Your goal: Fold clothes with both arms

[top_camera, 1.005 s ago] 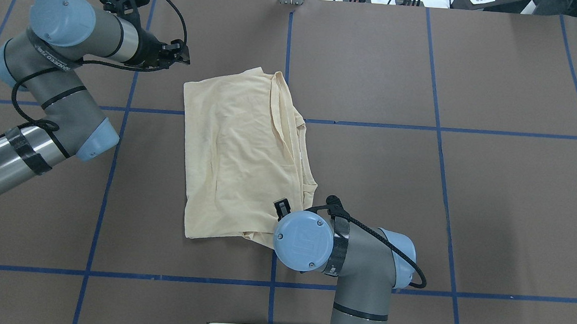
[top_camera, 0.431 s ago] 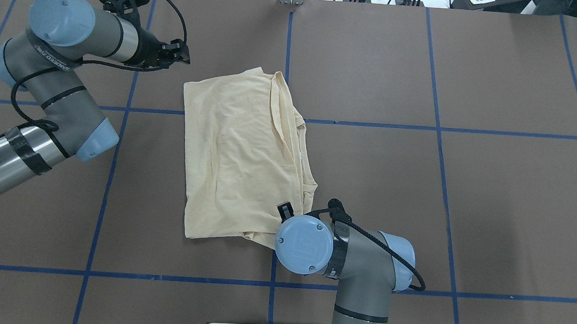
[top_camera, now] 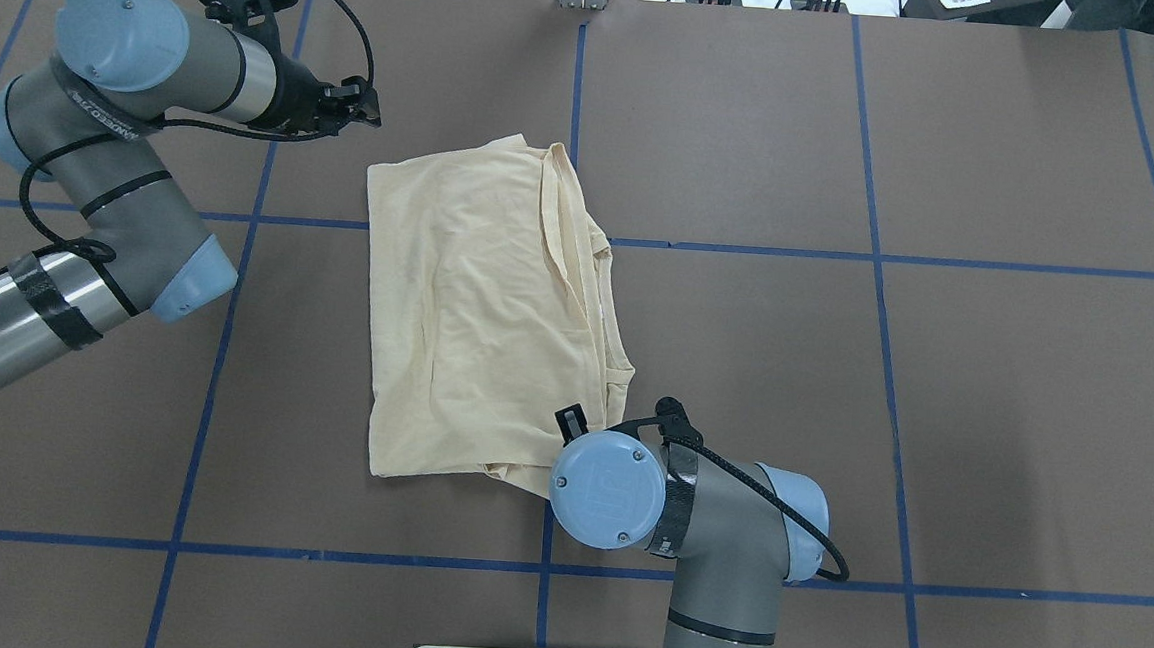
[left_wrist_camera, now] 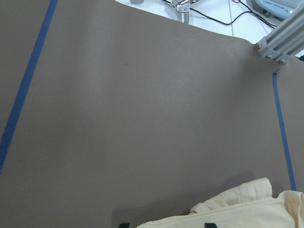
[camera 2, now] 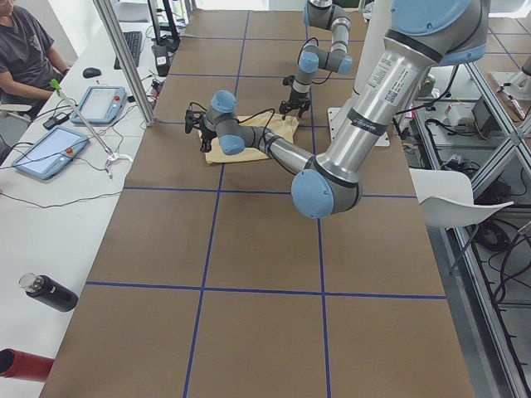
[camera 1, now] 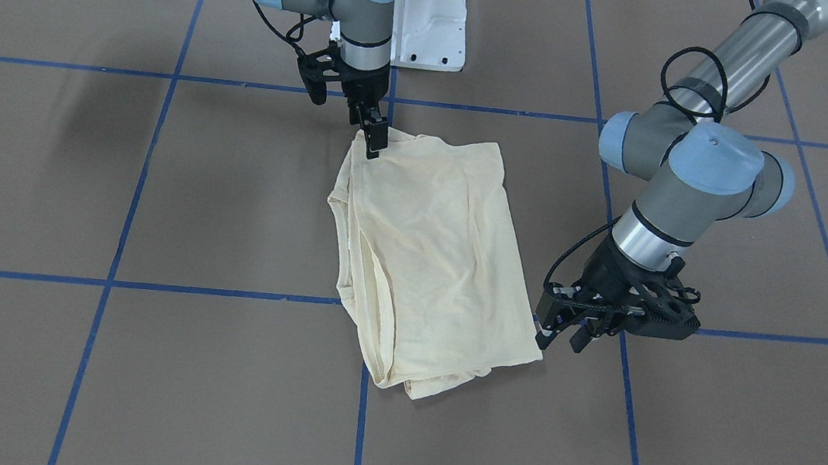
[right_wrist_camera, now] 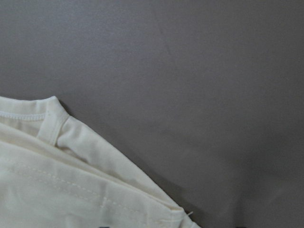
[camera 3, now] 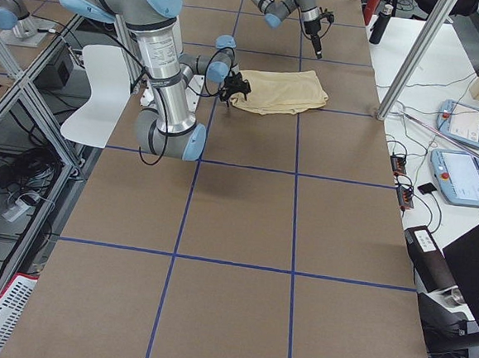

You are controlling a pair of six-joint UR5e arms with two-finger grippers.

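The cream-yellow clothes point(top_camera: 478, 308) lie folded into a rough rectangle in the middle of the table, also seen in the front view point(camera 1: 427, 257). The print and neck label are not showing. My left gripper point(camera 1: 560, 336) hovers open just beside the shirt's far left corner, with nothing between its fingers; in the left wrist view that corner of the clothes point(left_wrist_camera: 237, 211) sits at the bottom edge. My right gripper point(camera 1: 372, 138) points down at the near right edge of the shirt, apparently open. From overhead only one of its fingers point(top_camera: 571, 422) shows past the wrist cap.
Brown table cover with blue tape lines point(top_camera: 742, 249). The white pedestal base point(camera 1: 430, 24) stands at the robot's edge. A person sits at a side bench with tablets point(camera 2: 50, 149) beyond the far table edge. Metal posts point(camera 3: 415, 52) rise on that same side.
The right wrist has shifted slightly toward the robot and to the right. The left arm and the shirt have barely moved.
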